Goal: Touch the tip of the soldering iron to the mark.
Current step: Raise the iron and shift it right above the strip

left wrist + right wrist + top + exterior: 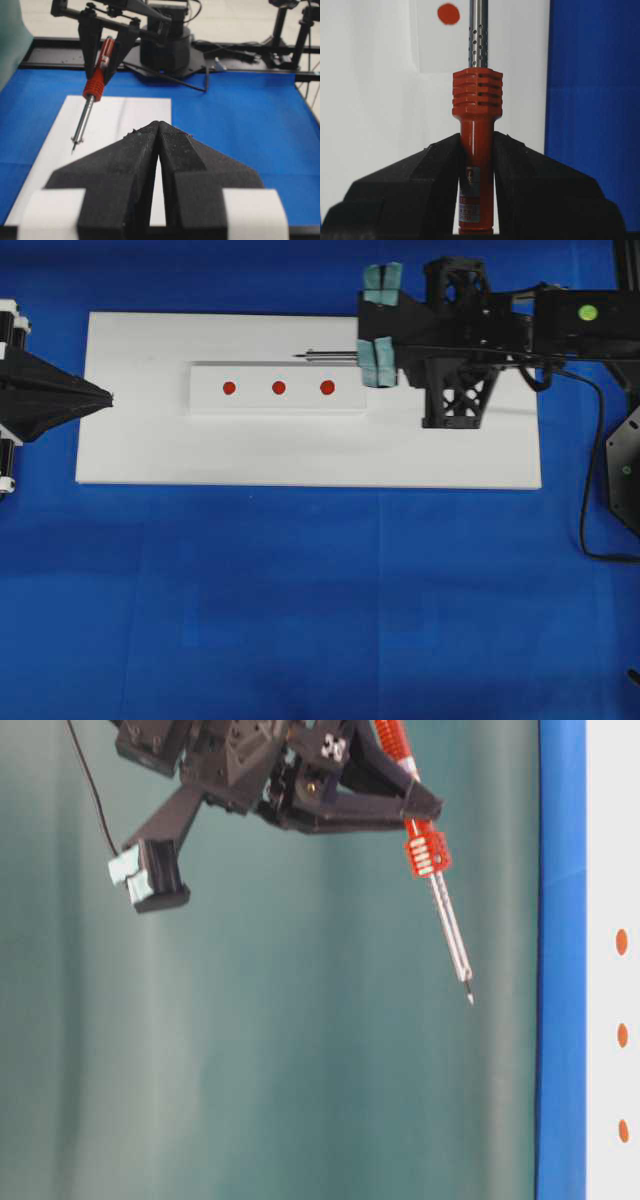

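The soldering iron [427,850] has a red-orange handle and a thin silver shaft [330,355]. My right gripper [476,145] is shut on the handle just behind the ribbed collar [477,95]. The tip [469,998] hangs in the air, well off the white board, touching nothing. From overhead the tip [297,356] lies beside the white strip's far edge, between the middle and right dots. The mark [279,388] is the middle red dot [622,1035]. The right wrist view shows only the nearest outer dot [448,13]. My left gripper [158,124] is shut and empty at the board's left edge [108,397].
The white strip [205,400] lies on a large white board [450,460] over a blue table cover [300,600]. A black cord [583,490] loops off the right side. A black arm base [625,465] stands at the right edge.
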`<state>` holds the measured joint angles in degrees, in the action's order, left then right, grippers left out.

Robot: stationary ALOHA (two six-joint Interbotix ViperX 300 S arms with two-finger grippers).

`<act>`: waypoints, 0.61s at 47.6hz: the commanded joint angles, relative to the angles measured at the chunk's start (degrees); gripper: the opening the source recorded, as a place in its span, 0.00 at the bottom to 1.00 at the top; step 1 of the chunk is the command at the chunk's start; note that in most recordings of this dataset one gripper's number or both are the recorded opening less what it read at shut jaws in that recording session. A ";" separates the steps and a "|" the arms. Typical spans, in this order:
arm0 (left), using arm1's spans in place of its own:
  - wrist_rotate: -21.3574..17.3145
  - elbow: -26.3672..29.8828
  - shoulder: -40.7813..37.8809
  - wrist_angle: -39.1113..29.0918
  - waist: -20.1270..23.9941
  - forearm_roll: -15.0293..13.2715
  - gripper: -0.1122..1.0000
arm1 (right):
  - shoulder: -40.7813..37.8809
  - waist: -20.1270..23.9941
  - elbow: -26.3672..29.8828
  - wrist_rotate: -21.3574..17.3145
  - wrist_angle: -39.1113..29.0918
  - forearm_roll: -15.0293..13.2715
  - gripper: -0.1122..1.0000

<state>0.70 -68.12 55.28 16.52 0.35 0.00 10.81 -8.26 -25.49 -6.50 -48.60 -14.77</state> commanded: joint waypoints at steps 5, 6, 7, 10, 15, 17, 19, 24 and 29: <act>-0.09 0.62 -0.26 0.35 0.18 0.09 0.10 | 1.49 0.09 0.44 0.26 0.35 0.09 0.16; -0.09 0.53 -0.26 0.26 0.09 0.09 0.10 | 1.49 0.09 0.53 0.26 0.35 0.09 0.16; -0.09 0.53 -0.26 0.26 0.09 0.18 0.10 | 1.41 0.00 0.62 0.26 0.44 0.09 0.16; -0.09 0.53 -0.26 0.35 0.09 0.18 0.10 | 1.23 0.00 0.79 0.35 0.53 0.09 0.16; -0.09 0.53 -0.26 0.26 0.09 0.09 0.10 | 0.97 0.09 0.88 0.35 0.53 0.09 0.16; -0.18 0.53 -0.26 0.26 0.18 0.09 0.10 | 0.97 0.00 0.97 0.35 0.53 0.09 0.16; -0.18 0.53 -0.26 0.26 0.09 0.09 0.10 | 0.97 0.09 0.88 0.35 0.62 0.00 0.16; -0.18 0.53 -0.26 0.26 0.09 0.18 0.10 | 0.62 0.09 0.97 0.35 0.53 0.09 0.16; -0.09 0.53 -0.26 0.35 0.18 0.09 0.10 | 0.00 0.00 1.05 0.35 0.62 0.09 0.16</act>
<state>0.62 -68.20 55.28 16.52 0.44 0.00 10.63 -8.26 -25.84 -6.24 -48.43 -14.77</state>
